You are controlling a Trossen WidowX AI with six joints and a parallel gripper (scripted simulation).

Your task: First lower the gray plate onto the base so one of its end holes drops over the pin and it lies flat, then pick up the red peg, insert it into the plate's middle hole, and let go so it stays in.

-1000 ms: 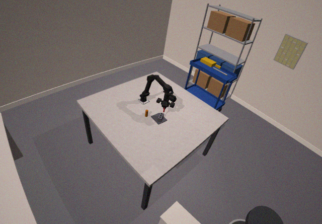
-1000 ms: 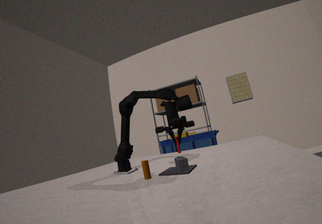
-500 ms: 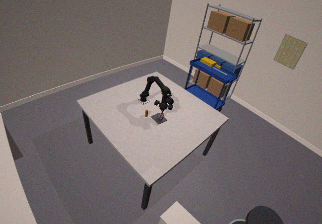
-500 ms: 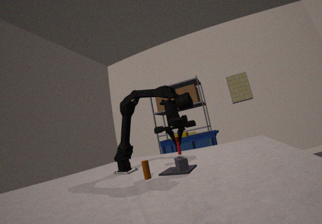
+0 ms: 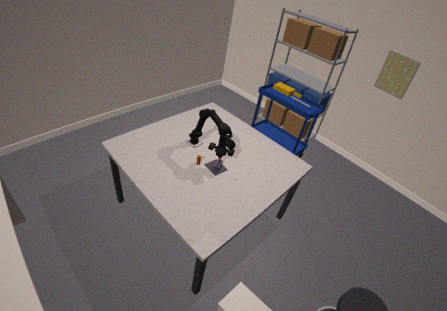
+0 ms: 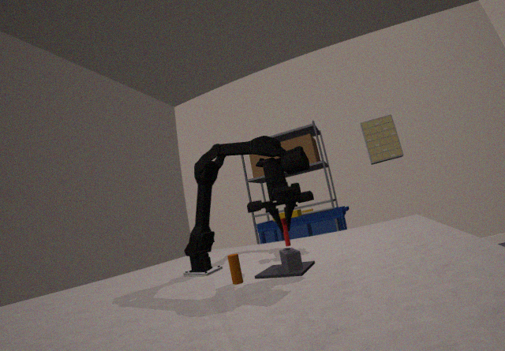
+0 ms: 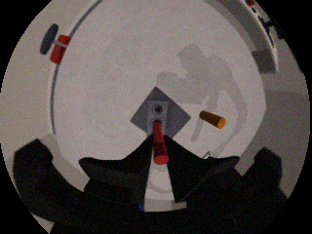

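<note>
My gripper is shut on the red peg and holds it upright. The peg's lower end hangs just above the gray plate, over its holes. The plate lies on the dark square base on the table. I cannot tell whether the peg tip touches the plate. The base pin is too small to make out.
An orange cylinder stands on the table left of the base. The arm's mount sits behind it. A shelf rack and a blue cart stand beyond the table.
</note>
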